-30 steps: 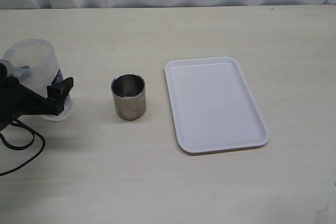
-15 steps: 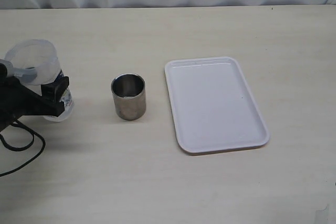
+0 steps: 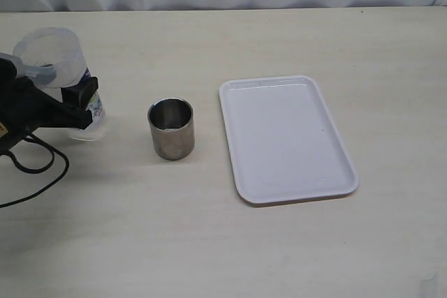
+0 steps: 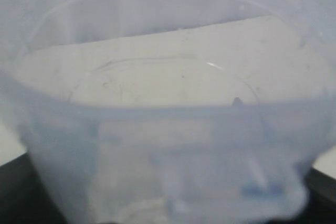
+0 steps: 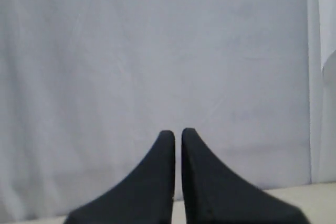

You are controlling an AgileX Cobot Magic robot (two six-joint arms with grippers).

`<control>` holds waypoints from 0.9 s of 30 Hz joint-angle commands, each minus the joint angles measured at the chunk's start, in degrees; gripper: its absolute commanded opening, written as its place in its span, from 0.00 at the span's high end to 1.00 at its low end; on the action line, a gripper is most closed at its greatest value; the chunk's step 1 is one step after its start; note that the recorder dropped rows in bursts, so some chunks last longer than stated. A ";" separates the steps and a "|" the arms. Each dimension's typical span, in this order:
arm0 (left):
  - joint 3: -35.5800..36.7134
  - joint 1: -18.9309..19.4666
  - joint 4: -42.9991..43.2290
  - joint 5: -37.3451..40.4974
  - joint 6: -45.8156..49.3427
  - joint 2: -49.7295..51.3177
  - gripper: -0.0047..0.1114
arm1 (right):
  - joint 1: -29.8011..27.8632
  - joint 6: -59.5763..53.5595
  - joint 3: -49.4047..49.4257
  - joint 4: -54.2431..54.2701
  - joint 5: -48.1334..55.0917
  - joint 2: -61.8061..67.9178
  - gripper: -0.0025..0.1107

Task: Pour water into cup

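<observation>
Tabletop scene centred on a small, short stainless-steel cup (image 3: 170,129), upright and open on a beige table (image 3: 209,242). Left of the cup, apart from it, the black left gripper (image 3: 70,99) is clamped around a taller translucent plastic container (image 3: 47,57) with a blue label; water (image 4: 157,85) shows faintly inside. A white rectangular plastic tray (image 3: 286,137) lies near the cup's right. The right gripper (image 5: 177,140) has its fingers together.

Exterior overlooks table (image 3: 209,242) from above; left wrist hugs container (image 4: 157,129); right faces curtain (image 5: 157,51).
</observation>
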 commanded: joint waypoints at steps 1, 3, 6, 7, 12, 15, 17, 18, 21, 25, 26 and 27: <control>-2.11 -0.09 -0.15 -2.39 -0.67 -0.18 0.96 | 0.13 2.06 0.17 -1.14 -6.68 -0.28 0.94; -2.34 -0.09 -0.15 -2.39 -0.67 -0.18 0.96 | 0.13 5.24 0.17 -3.56 -9.62 -0.28 0.88; -2.35 -0.09 -0.27 -2.39 -0.67 -0.18 0.96 | 0.13 10.53 0.17 -9.31 -14.56 2.38 0.68; -2.35 -0.09 -0.27 -2.39 -0.67 -0.18 0.96 | 0.13 11.89 0.17 -10.83 -16.25 3.90 0.58; -2.35 -0.09 -0.27 -2.39 -0.67 -0.18 0.96 | 0.13 17.57 0.17 -18.30 -27.78 13.85 0.14; -2.35 -0.09 -0.27 -2.39 -0.67 -0.18 0.96 | 0.13 17.87 0.17 -24.19 -32.01 20.96 0.12; -2.35 -0.09 -0.27 -2.39 -0.67 -0.18 0.96 | 0.13 20.08 -2.11 -31.03 -33.25 26.45 0.12; -2.35 -0.09 -0.27 -2.39 -0.67 -0.18 0.96 | 0.13 21.96 -3.17 -34.01 -34.04 29.34 0.12; -2.35 -0.09 -0.27 -2.39 -0.67 -0.18 0.96 | 0.13 27.32 -6.74 -42.55 -38.69 38.11 0.12; -2.35 -0.09 -0.17 -2.39 -0.67 -0.18 0.96 | 0.13 28.27 -11.12 -49.85 -44.08 50.09 0.12; -2.35 -0.09 -0.17 -2.39 -0.67 -0.18 0.96 | 0.13 28.27 -12.05 -51.37 -45.99 54.20 0.12; -2.35 -0.09 -0.17 -2.39 -0.67 -0.18 0.96 | 0.13 28.27 -12.86 -52.35 -47.57 56.89 0.12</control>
